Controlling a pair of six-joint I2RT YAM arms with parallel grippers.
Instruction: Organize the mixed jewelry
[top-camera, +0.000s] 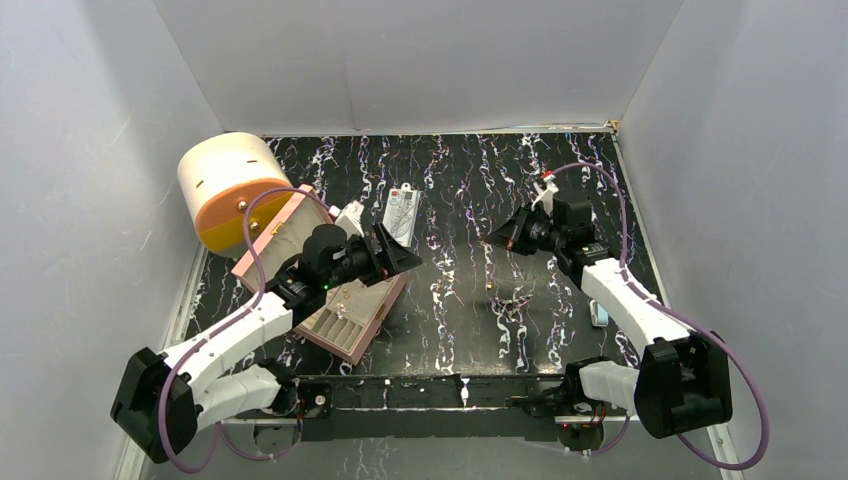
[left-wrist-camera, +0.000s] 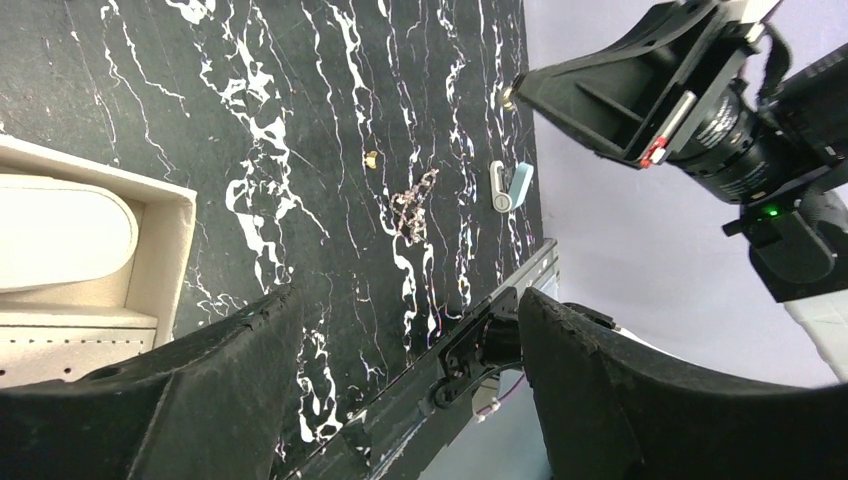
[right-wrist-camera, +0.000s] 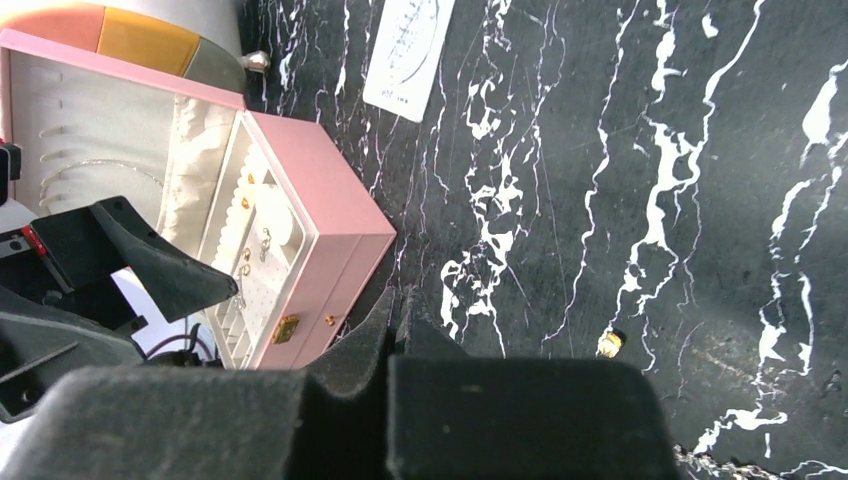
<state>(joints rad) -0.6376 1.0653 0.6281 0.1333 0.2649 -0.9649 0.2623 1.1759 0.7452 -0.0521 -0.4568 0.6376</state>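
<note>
**A:** What do the arms look like?
**B:** The left arm (top-camera: 225, 335) and right arm (top-camera: 625, 300) have white shells and black joints. From overhead, bulky black shoulder housings (top-camera: 150, 400) sit at seven and five o'clock.
**A:** Cables?
**B:** A purple cable (top-camera: 262, 205) loops along each arm. The left gripper (top-camera: 398, 252) and right gripper (top-camera: 497, 238) are matte black (grainy, wedge-shaped fingers (left-wrist-camera: 180, 400)). The right wrist has a green light (left-wrist-camera: 772, 211) and a red tab (left-wrist-camera: 655, 153).

Hand (right-wrist-camera: 400, 312) closed — gold stud (right-wrist-camera: 609, 343) in the fingertips.
</note>
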